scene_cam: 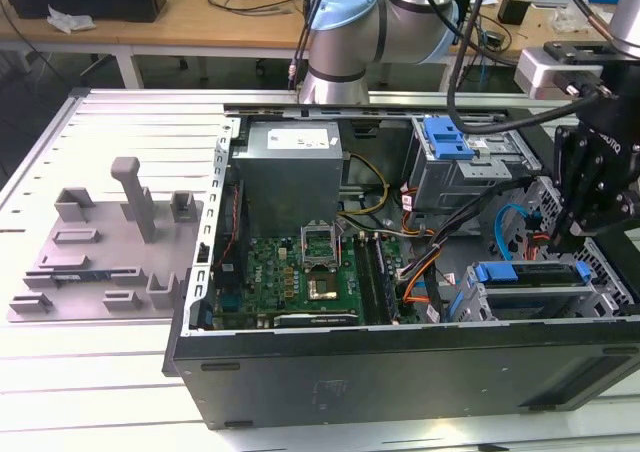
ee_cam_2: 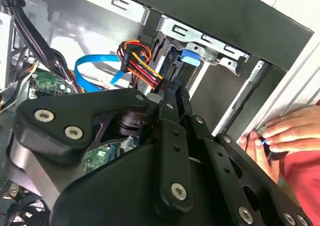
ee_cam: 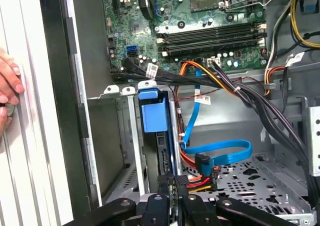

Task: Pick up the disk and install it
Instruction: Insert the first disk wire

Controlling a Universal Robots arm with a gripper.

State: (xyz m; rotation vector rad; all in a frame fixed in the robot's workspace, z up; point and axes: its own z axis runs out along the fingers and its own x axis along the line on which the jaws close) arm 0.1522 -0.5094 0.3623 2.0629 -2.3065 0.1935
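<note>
The fingers (ee_cam: pixel 167 191) are drawn almost together, only a thin slit between them, and their tips meet the near end of the disk (ee_cam: pixel 152 113). They most likely pinch something there, but whether it is that edge cannot be told. In the second wrist view the gripper (ee_cam_2: pixel 175 91) points along the same line toward the disk's blue frame (ee_cam_2: pixel 191 56).

The disk stands on edge inside the metal drive cage (ee_cam: pixel 127 136), its blue carrier frame level with the cage's tabs. In the exterior view the disk (scene_cam: pixel 520 272) lies in the cage (scene_cam: pixel 600 292) at the case's corner on the exterior view's right, with the gripper (scene_cam: pixel 585 207) hanging just beside it.

A flat blue data cable (ee_cam: pixel 220 148) loops next to the cage, and a bundle of red, orange and yellow wires (ee_cam_2: pixel 137 61) runs close to the fingers. Further in lies the green motherboard (ee_cam: pixel 210 31).

A person's hand (ee_cam: pixel 7 93) rests on the ribbed table outside the black computer case (scene_cam: pixel 400 372). A grey fixture tray (scene_cam: pixel 100 242) sits well apart on the exterior view's left.
</note>
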